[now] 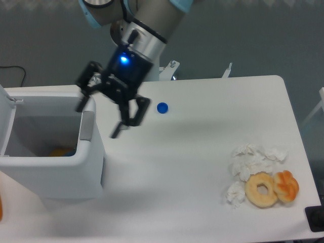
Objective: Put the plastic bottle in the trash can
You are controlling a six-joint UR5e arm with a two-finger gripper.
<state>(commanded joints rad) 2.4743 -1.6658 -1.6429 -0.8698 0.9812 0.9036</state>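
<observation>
The trash can is sitting open, an orange scrap showing inside; you cannot see the plastic bottle, so it is likely lying low behind the wall. Just right of the can, your gripper is hanging with fingers spread, carrying nothing. The drop looks done; retreat rightward toward the blue cap, where bare table is offering room.

Even, diffuse light from overhead fills the scene, and the white table reads bright without harsh glare. Shadows are soft and faint: a pale smear lies on the table near its rear edge, and a dim one by the trash can. The gripper is smeared by motion blur, its blue indicator light glowing. The backdrop is dark grey and slightly grainy.
</observation>
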